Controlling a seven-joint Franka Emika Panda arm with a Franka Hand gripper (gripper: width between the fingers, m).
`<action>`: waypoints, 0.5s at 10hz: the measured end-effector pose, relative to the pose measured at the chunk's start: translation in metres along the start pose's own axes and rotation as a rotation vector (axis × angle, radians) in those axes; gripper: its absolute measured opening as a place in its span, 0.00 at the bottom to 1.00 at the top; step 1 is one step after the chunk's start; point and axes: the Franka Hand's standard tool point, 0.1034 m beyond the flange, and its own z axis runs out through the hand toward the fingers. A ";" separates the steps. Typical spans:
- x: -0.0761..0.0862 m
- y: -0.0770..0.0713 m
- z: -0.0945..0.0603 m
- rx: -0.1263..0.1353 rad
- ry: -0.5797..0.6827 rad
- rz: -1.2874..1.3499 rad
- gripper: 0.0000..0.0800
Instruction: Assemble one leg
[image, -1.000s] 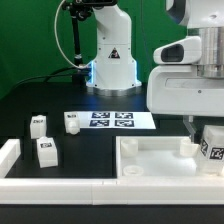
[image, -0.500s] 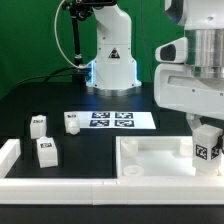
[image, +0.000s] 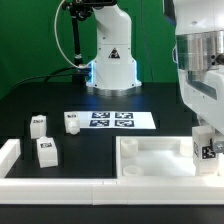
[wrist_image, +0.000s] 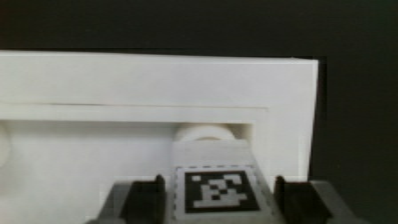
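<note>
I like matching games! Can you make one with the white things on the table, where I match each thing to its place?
Things:
1. the held leg
2. marker board
3. big white panel
4. another leg

Places:
A. flat on the table in front of the arm's base
B. between the fingers of the gripper
C. just off the marker board's end, at the exterior view's left
D. under the held leg, at the exterior view's right

Pairs: 1-B, 2-A, 3-D, 4-C

Black table: marker board at centre; leg beside it; two legs near front-left corner; rimmed panel at front edge.
</note>
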 end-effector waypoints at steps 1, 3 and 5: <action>-0.001 0.000 0.000 0.000 0.000 -0.028 0.36; -0.010 0.004 0.001 -0.026 0.010 -0.201 0.73; -0.009 0.005 0.002 -0.036 0.014 -0.607 0.80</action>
